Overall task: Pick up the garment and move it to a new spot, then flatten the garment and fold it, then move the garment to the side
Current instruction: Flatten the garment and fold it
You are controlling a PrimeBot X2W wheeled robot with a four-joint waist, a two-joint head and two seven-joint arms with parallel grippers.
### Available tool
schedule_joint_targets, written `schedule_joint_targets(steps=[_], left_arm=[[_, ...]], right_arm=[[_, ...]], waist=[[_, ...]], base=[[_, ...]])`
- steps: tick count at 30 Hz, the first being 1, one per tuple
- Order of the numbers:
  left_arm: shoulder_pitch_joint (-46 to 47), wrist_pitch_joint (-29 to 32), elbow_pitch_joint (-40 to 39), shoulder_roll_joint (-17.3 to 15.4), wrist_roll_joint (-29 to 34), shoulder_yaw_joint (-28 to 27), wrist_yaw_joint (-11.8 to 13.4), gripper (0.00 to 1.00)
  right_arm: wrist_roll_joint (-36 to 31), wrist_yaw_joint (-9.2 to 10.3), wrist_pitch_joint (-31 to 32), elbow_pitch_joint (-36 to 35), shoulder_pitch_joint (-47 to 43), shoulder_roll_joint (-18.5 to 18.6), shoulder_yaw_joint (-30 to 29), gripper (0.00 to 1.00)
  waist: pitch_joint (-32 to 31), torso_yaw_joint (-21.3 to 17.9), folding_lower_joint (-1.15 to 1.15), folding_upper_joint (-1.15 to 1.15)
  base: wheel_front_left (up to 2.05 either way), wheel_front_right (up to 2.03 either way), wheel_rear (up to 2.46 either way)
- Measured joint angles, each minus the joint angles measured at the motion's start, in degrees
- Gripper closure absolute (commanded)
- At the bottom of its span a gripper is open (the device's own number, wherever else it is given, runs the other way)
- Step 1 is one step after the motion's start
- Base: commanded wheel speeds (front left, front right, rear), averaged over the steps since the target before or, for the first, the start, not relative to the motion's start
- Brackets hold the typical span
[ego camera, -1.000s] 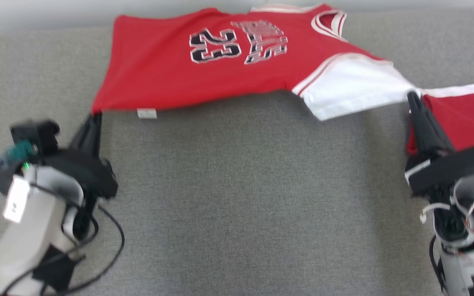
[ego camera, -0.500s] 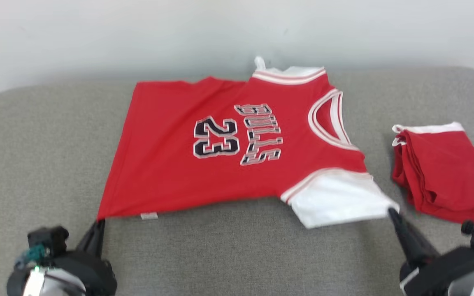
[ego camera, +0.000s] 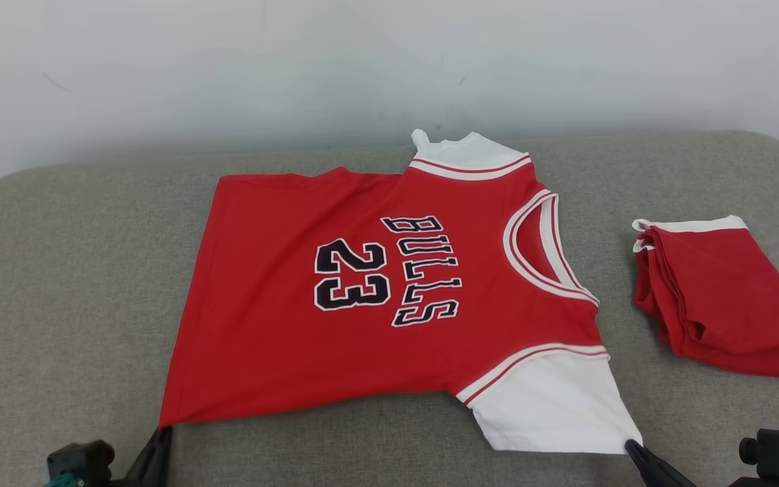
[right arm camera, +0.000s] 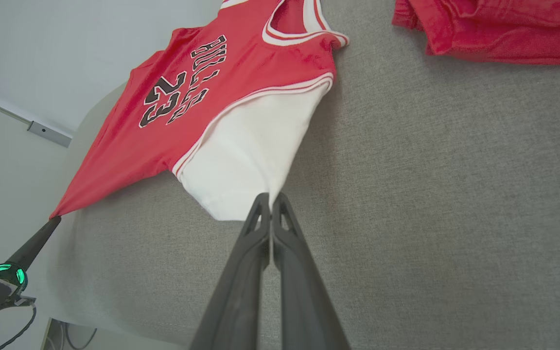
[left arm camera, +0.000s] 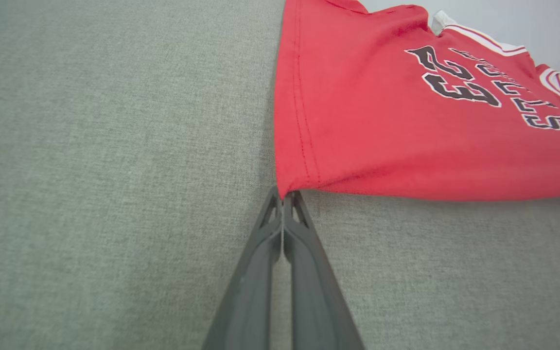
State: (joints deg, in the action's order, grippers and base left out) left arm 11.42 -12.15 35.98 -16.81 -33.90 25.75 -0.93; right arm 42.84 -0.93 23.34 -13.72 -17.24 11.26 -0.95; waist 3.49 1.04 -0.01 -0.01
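Left gripper (left arm camera: 284,193): fingers pressed together, pinching the red hem corner of the jersey (ego camera: 274,338). Right gripper (right arm camera: 271,197): fingers together too, clamped on the outer corner of the white sleeve (ego camera: 552,406). Jersey spreads out ahead of both tips on the grey cushion (ego camera: 58,270), near edge pulled taut between them. Print reads "23" (ego camera: 351,275) and "BULLS" (ego camera: 425,270), black with white outline, running sideways in the head view. Red-and-white striped trim at neck and armhole. Ahead of the right gripper and off to its right, apart from the jersey: a second red garment (ego camera: 721,304), folded, white band at its far edge. Behind the cushion, a pale wall (ego camera: 227,67).
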Motion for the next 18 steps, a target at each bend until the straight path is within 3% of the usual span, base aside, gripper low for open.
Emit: schedule_joint_targets(steps=[15, 16, 17, 18], left_arm=[[-5.63, 0.02, -5.42, 0.01, -0.44, -0.31, 2.63, 1.0], [-5.65, 0.03, -5.71, 0.01, -0.44, -0.31, 2.97, 0.71], [-5.64, 0.07, -6.06, -0.04, -0.43, -0.21, 2.97, 0.02], [-5.65, 0.31, -6.45, -0.14, -0.42, 0.08, 2.97, 0.0]], right_arm=[[0.1, 3.0, 5.78, -1.22, -4.44, 1.47, 0.92, 1.0], [-0.05, 3.02, 6.04, -1.14, -4.39, 1.47, 1.05, 1.0], [-0.05, 3.03, 6.45, -1.11, -4.31, 1.47, 1.22, 0.62], [-0.05, 3.53, 6.43, -1.02, -4.11, 1.32, 1.24, 0.08]], waist=[[1.8, 0.88, 0.01, 0.01], [1.91, 0.91, 0.01, 0.01], [2.0, 0.93, 0.01, 0.01], [2.1, 0.95, 0.01, 0.01]], base=[[0.0, 0.0, 0.0], [0.0, 0.0, 0.0], [0.0, 0.0, 0.0], [0.0, 0.0, 0.0]])
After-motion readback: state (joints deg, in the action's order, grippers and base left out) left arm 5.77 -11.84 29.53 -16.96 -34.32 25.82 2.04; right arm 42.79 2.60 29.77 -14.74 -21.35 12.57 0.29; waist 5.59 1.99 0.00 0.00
